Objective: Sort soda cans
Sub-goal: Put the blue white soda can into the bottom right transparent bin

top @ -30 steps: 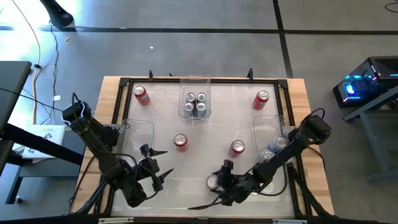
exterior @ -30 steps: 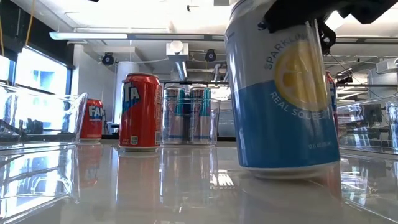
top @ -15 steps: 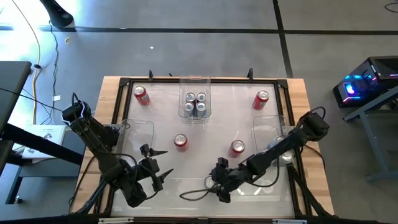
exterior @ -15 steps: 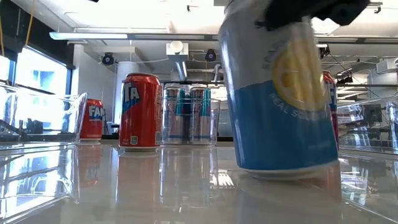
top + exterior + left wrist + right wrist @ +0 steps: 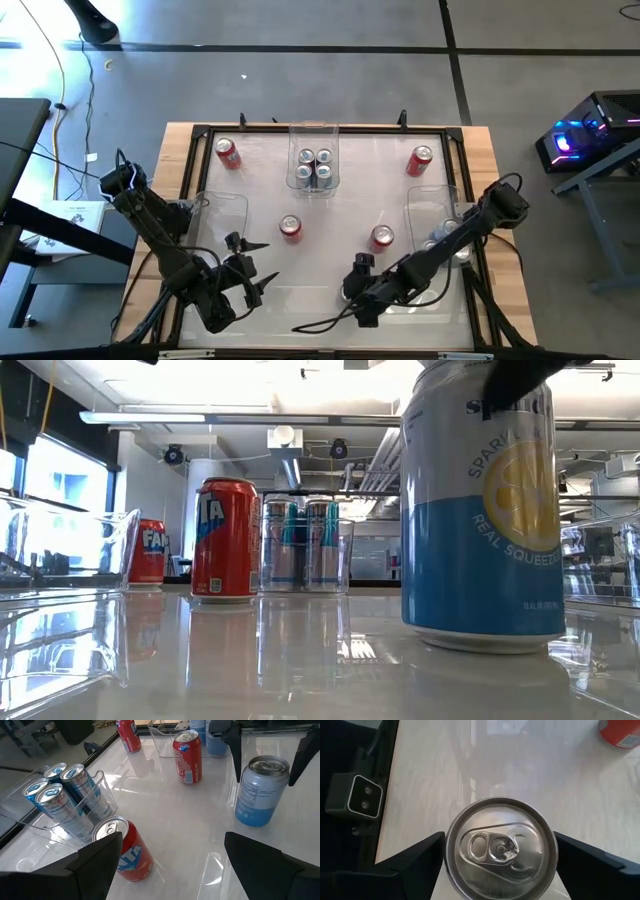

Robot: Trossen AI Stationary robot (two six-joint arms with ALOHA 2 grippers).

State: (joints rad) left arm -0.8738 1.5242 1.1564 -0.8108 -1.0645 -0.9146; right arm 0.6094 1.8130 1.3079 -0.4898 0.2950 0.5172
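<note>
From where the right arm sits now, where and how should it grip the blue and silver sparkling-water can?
Grip the blue and silver can across its upper body, coming from above. It stands upright, top up. The right gripper already straddles it, one finger on each side, so closing there should hold the round wall squarely.

Look at the round silver can top with its pull tab: you see it from right above. Two dark gripper fingers sit at its nine and three o'clock sides, spread wide. A small black box with two round holes sits at ten o'clock. A red can peeks in at two o'clock on the white table.
</note>
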